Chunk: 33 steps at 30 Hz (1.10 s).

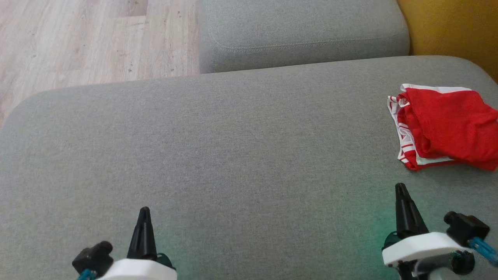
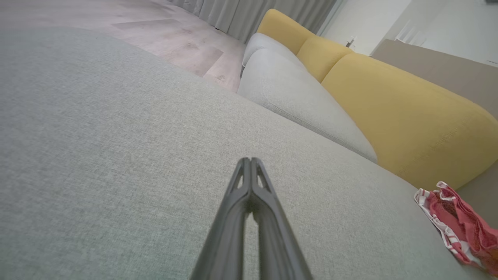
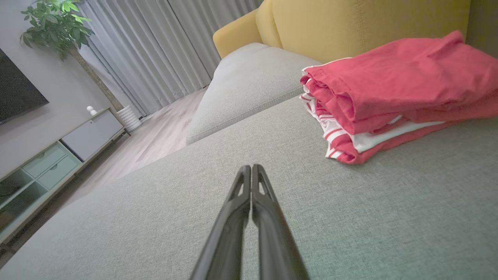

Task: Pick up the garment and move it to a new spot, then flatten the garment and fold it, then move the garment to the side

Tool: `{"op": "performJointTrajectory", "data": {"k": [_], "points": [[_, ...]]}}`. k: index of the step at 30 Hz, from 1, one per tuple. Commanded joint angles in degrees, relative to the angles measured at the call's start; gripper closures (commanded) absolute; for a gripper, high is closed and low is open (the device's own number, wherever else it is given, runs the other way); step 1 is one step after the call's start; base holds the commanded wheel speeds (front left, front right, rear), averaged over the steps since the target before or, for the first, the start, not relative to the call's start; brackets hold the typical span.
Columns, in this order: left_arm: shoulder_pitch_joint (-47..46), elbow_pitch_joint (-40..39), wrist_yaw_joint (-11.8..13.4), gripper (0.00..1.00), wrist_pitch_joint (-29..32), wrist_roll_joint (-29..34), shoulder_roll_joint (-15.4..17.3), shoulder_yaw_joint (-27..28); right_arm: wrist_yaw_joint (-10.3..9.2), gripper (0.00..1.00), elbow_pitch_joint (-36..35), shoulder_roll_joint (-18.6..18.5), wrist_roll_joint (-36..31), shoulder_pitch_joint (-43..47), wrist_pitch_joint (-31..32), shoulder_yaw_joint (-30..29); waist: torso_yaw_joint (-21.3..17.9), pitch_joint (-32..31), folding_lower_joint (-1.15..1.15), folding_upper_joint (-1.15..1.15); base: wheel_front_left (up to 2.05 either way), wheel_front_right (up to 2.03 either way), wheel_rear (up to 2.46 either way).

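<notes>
The garment (image 1: 447, 126) is red with white striped trim, lying folded in a small bundle at the right side of the grey sofa seat (image 1: 233, 155). It also shows at the right of the right wrist view, garment (image 3: 393, 97), and at the lower right of the left wrist view, garment (image 2: 459, 225). My right gripper (image 1: 400, 188) is shut and empty, hovering over the cushion a little in front of the garment, apart from it. My left gripper (image 1: 144, 210) is shut and empty at the lower left, far from the garment. Both pairs of fingers (image 3: 251, 171) are pressed together.
A second grey cushion (image 1: 303, 35) lies beyond the seat. A yellow backrest (image 1: 451, 31) rises at the right. Wood floor (image 1: 89, 39) lies past the seat's far left edge. A cabinet (image 3: 46, 171), a plant (image 3: 54, 27) and curtains (image 3: 155, 50) stand across the room.
</notes>
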Motion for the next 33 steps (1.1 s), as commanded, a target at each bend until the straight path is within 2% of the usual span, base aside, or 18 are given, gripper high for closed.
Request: {"op": "performJointTrajectory", "data": {"k": [1, 33], "points": [[-3.19, -1.91, -0.42, 1.0, 0.37, -1.53, 0.21, 1.47, -0.01, 1.0, -2.1, -0.44, 1.91, -3.14, 0.33, -0.14, 0.01, 0.02, 0.0, 0.0, 0.0, 0.0, 0.0], [-4.85, -2.71, -1.95, 1.0, 5.48, -19.89, 0.38, 6.23, -0.02, 1.0, -3.13, -0.65, 23.41, -4.53, 5.39, -2.32, 0.13, 0.38, 0.0, 0.0, 0.0, 0.0, 0.0]]}}
